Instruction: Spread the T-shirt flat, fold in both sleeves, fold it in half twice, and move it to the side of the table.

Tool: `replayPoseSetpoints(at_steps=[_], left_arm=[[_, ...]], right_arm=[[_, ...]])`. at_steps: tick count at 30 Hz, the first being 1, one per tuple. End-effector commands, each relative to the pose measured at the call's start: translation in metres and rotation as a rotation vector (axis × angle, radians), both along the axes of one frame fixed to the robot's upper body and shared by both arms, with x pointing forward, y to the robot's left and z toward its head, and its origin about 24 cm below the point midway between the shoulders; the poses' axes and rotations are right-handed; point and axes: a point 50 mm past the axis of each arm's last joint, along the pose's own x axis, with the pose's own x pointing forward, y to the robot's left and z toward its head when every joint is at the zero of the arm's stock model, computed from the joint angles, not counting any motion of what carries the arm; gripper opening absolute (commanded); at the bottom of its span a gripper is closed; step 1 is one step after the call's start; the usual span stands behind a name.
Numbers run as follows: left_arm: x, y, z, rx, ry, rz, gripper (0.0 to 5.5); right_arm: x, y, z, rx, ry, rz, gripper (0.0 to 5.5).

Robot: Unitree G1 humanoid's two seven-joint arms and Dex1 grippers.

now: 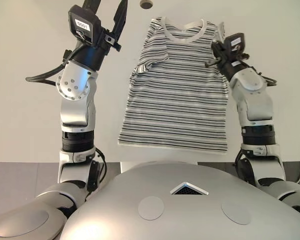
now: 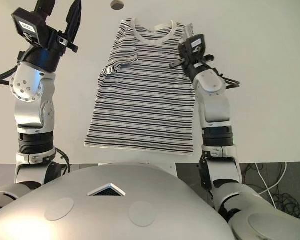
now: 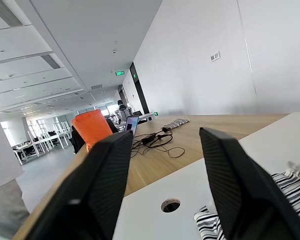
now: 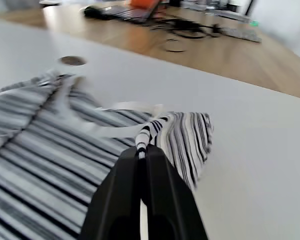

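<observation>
Left eye view: a striped T-shirt [image 1: 176,95] lies on the white table [image 1: 25,120] in the centre of the frame, neck toward the top edge and hem toward the bottom. Its shoulder on the frame's left is rumpled and folded inward. The left claw [image 1: 110,14] is raised at the upper left, fingers spread wide with nothing between them, clear of the cloth. The right claw [image 1: 215,55] sits at the shirt's upper right edge, at the sleeve. A round hole [image 1: 146,4] in the table shows at the top edge.

Right eye view: the same layout, with the T-shirt [image 2: 142,100] centred, the left claw [image 2: 60,12] at the top left corner and the right claw [image 2: 184,56] against the shirt's right shoulder.

Left wrist view: the two dark fingers [image 3: 105,185] stand well apart. Between them the round hole shows, with a striped corner of the shirt at the lower right.

Right wrist view: the fingers [image 4: 132,170] are pressed together on a raised fold of the striped sleeve [image 4: 185,135], near the frame's centre. The rest of the shirt spreads over the lower left.
</observation>
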Motion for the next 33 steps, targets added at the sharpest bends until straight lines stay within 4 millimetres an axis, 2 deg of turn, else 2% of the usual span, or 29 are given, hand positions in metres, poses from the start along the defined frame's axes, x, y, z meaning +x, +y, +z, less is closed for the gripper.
replayPoseSetpoints(at_steps=[1, 5, 8, 12, 14, 16, 19, 21, 23, 26, 27, 30, 33], left_arm=[[0.001, -0.003, 0.000, 0.013, 0.007, 0.002, 2.47], [0.000, -0.004, -0.002, 0.006, 0.015, 0.003, 2.47], [0.001, -0.004, -0.004, 0.030, 0.012, 0.013, 2.47], [-0.003, 0.000, -0.006, 0.152, -0.065, 0.041, 2.47], [-0.016, 0.005, -0.017, 0.271, -0.093, -0.023, 2.47], [-0.038, 0.023, -0.034, 0.456, -0.087, -0.132, 2.47], [-0.078, 0.051, -0.057, 0.785, -0.082, -0.325, 2.47], [-0.112, 0.065, -0.073, 0.988, -0.048, -0.508, 2.47], [-0.141, 0.084, -0.080, 1.142, -0.021, -0.651, 2.47], [-0.168, 0.105, -0.076, 1.242, 0.004, -0.705, 2.75], [-0.173, 0.107, -0.075, 1.259, 0.002, -0.711, 3.02], [-0.183, 0.104, -0.078, 1.281, -0.004, -0.761, 3.05], [-0.181, 0.100, -0.085, 1.304, -0.026, -0.803, 3.05]], right_arm=[[0.004, 0.020, 0.000, -0.080, -0.016, 0.080, 0.81], [0.001, 0.030, -0.002, -0.069, -0.005, 0.112, 1.62], [-0.007, 0.029, 0.003, -0.005, 0.009, 0.133, 1.66], [-0.037, 0.018, 0.019, 0.128, 0.040, 0.246, 1.66], [-0.063, -0.002, 0.034, 0.155, -0.028, 0.322, 1.66], [-0.087, -0.037, 0.041, 0.057, -0.107, 0.363, 1.66], [-0.127, -0.090, 0.036, -0.180, 0.006, 0.478, 1.66], [-0.159, -0.109, 0.028, -0.351, 0.170, 0.647, 1.66], [-0.183, -0.118, 0.026, -0.495, 0.309, 0.784, 1.66], [-0.194, -0.126, 0.033, -0.642, 0.388, 0.882, 1.68], [-0.197, -0.127, 0.035, -0.673, 0.401, 0.904, 1.68], [-0.203, -0.117, 0.035, -0.700, 0.385, 0.963, 1.68], [-0.202, -0.111, 0.033, -0.706, 0.356, 0.981, 1.68]])
